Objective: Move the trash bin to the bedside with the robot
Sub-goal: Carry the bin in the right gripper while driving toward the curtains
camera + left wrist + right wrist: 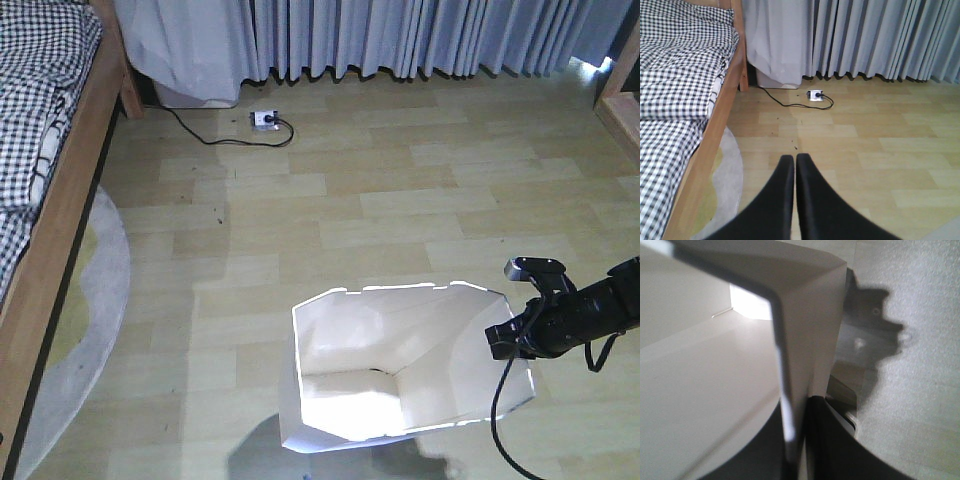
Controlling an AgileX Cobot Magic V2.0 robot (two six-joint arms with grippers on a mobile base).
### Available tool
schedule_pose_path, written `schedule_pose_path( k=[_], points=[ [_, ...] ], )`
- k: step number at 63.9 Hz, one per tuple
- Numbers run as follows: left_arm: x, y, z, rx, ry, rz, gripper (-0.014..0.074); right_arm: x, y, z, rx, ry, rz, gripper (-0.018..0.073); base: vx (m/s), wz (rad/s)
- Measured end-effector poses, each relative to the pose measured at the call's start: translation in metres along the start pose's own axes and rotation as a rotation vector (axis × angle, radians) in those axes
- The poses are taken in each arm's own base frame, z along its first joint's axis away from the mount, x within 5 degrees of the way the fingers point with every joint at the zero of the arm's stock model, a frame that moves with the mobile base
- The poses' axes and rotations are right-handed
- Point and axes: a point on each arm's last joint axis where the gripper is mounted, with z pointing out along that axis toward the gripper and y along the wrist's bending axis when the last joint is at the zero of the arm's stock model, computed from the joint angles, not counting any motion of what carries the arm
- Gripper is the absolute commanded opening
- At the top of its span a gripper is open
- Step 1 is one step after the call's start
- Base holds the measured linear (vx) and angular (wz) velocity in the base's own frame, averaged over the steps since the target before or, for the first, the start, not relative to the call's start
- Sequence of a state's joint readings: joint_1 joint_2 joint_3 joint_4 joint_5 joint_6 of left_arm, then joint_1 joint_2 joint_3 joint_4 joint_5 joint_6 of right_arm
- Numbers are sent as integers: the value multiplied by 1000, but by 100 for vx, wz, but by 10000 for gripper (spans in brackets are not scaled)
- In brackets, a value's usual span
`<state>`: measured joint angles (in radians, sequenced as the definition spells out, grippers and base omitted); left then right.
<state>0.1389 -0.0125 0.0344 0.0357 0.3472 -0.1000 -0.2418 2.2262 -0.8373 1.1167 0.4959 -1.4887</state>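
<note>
The white trash bin (400, 360) is held up above the wooden floor near the front, its octagonal rim facing up and its inside cream. My right gripper (508, 340) sits at the bin's right rim, on a black arm with trailing cables. The right wrist view shows this gripper (799, 440) shut on the bin's thin wall (790, 355), one finger inside and one outside. The bed (40, 150), with its wooden frame and checked bedding, runs along the left, well apart from the bin. My left gripper (794, 167) is shut on nothing, above bare floor beside the bed (685, 75).
A grey round rug (95, 300) lies beside the bed frame. A power strip (265, 120) with a black cable sits by the curtains (400, 35) at the back. A wooden furniture leg (620, 90) stands at the right edge.
</note>
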Motion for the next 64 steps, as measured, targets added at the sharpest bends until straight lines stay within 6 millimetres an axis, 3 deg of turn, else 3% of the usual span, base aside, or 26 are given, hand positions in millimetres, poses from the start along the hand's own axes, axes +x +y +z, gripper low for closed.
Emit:
schedule_pose_path(
  k=[64],
  points=[
    [0, 0, 0, 0, 0, 0, -6, 0, 0, 0, 0, 0, 0, -6, 26, 5]
  ],
)
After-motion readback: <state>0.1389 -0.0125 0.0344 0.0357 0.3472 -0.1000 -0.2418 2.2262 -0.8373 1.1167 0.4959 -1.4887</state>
